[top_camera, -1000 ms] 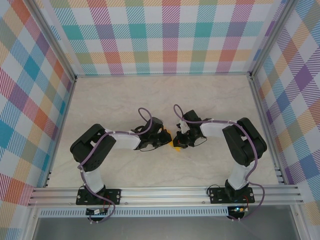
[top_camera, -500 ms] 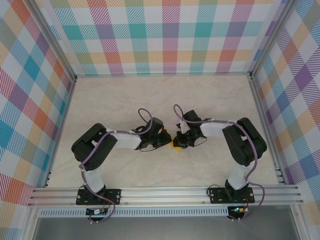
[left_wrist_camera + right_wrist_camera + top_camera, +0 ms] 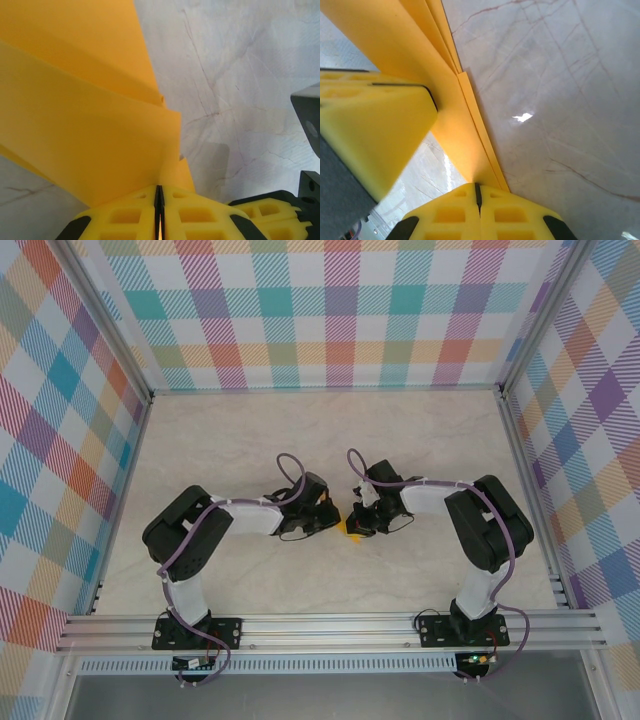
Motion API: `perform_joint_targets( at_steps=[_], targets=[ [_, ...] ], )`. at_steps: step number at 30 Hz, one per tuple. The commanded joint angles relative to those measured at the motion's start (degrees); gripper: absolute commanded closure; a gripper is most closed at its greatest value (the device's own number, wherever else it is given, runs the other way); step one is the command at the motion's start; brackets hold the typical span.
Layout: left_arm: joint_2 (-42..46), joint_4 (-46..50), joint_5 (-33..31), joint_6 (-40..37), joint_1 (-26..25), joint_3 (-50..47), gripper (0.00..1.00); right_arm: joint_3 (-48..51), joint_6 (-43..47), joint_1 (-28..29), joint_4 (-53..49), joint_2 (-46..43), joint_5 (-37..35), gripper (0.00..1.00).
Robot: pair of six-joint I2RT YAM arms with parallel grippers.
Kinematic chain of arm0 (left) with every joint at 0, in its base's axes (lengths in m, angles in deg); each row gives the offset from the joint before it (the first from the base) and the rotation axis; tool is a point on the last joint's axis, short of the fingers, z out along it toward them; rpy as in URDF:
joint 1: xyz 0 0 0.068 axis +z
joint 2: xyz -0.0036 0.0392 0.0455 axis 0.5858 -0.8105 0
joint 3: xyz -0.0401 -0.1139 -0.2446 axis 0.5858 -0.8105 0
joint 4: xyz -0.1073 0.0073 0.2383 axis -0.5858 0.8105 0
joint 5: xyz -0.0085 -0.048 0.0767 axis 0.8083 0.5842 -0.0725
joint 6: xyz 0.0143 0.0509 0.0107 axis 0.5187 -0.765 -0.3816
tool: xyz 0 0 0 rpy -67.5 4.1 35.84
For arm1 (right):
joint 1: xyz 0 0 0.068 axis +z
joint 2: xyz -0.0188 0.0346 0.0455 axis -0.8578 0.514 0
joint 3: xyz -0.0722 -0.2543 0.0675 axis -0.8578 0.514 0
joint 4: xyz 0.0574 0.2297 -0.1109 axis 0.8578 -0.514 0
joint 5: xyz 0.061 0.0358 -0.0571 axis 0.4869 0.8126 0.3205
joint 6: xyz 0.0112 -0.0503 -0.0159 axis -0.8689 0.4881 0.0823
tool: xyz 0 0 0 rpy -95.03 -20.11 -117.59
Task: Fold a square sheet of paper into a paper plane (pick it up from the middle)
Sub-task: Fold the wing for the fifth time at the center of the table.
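Left arm (image 3: 240,520) and right arm (image 3: 440,502) reach inward, jaws clamped.

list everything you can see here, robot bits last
folded paper: one, orange, mid-table, pinched from both sides
table: one, cream marble pattern, under everything
walls: three, pastel checked, left, back and right of the table
frame rails: several, silver, near edge and corners
left arm: one, black and white, reaching in from the near left
right arm: one, black and white, reaching in from the near right
left gripper: one, yellow pads, shut on the paper
right gripper: one, yellow pads, shut on the paper
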Motion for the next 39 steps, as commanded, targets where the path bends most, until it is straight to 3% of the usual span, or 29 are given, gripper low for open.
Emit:
perform_joint_targets(
  at_steps=[1, 14, 29, 39],
  targets=[
    [0.2, 7.31, -5.17, -3.65, 4.12, 0.52, 0.89, 3.38, 0.03, 0.55, -5.5, 5.83, -11.52, 0.98],
    [-2.85, 11.49, -2.85, -11.0, 13.07, 5.38, 0.88, 3.63, 0.21, 0.53, -5.9, 5.92, -12.64, 0.98],
    [-5.88, 13.88, -1.91, -18.59, 19.04, 8.43, 0.88, 3.86, 0.38, 0.59, -5.63, 6.19, -12.84, 0.98],
    [-2.66, 13.24, -0.78, -22.35, 22.71, 7.35, 0.85, 3.61, 0.45, 0.36, -5.67, 6.03, -12.47, 0.98]
  ],
)
